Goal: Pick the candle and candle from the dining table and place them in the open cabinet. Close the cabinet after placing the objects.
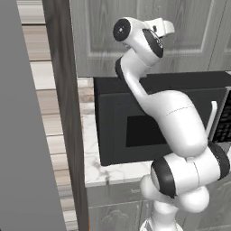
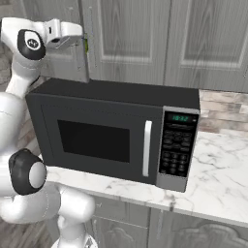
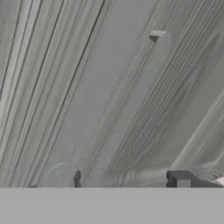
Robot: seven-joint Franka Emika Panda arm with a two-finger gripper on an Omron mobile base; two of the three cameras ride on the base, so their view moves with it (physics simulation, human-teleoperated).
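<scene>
My gripper (image 3: 127, 179) is raised in front of the grey wood-grain cabinet (image 2: 131, 38), above the microwave. It sits right at a door's long grey handle (image 3: 131, 100), which runs slanted up the hand view. The two fingertips (image 3: 179, 180) stand well apart, with the handle's lower end between them and a gap on the right side. From the right base view, the hand (image 2: 63, 31) is just left of that vertical handle (image 2: 84, 63). In the left base view the hand (image 1: 163, 26) is up against the panelled door (image 1: 103, 40). The dining table is out of view.
A black microwave (image 2: 111, 135) stands on the marble counter (image 2: 218, 179) directly under the hand. A dark upright edge (image 1: 65, 113) and a flat grey panel (image 1: 22, 149) stand close on the left of the left base view. Lower cabinet doors (image 2: 126, 227) sit under the counter.
</scene>
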